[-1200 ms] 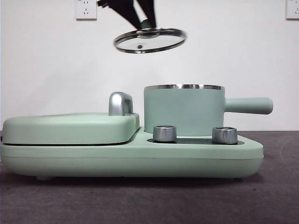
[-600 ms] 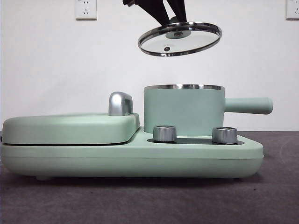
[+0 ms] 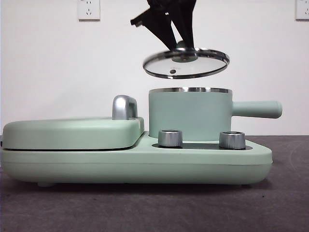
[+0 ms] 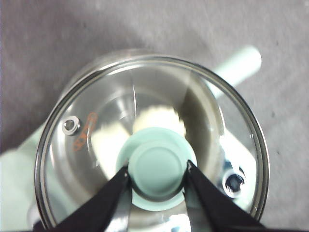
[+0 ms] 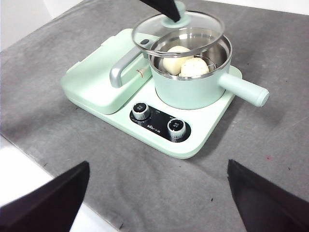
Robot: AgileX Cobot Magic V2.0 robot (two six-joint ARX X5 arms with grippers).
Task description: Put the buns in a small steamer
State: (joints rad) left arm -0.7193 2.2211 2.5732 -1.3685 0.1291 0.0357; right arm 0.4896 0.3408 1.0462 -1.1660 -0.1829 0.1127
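My left gripper (image 3: 182,47) is shut on the green knob (image 4: 158,166) of the glass lid (image 3: 186,63). It holds the lid slightly tilted a short way above the open small steamer (image 3: 188,116), a mint-green pot with a steel rim. Inside the steamer (image 5: 188,89) lie the two buns, a plain cream one (image 5: 175,58) and a ridged one (image 5: 194,67). The left wrist view shows them blurred through the lid's glass (image 4: 96,121). My right gripper (image 5: 158,166) hangs open, well back from the cooker on its near side, holding nothing.
The steamer sits on a mint-green cooker base (image 3: 135,166) with two steel dials (image 3: 170,138) (image 3: 232,140). A flat griddle section (image 3: 72,130) with a chrome handle (image 3: 124,106) lies beside it. The pot's straight handle (image 3: 256,109) sticks out sideways. The table's edge (image 5: 29,159) runs near the right gripper.
The left gripper has carried the lid sideways from beside the steamer to over it, then lowered it closer to the steamer's rim.
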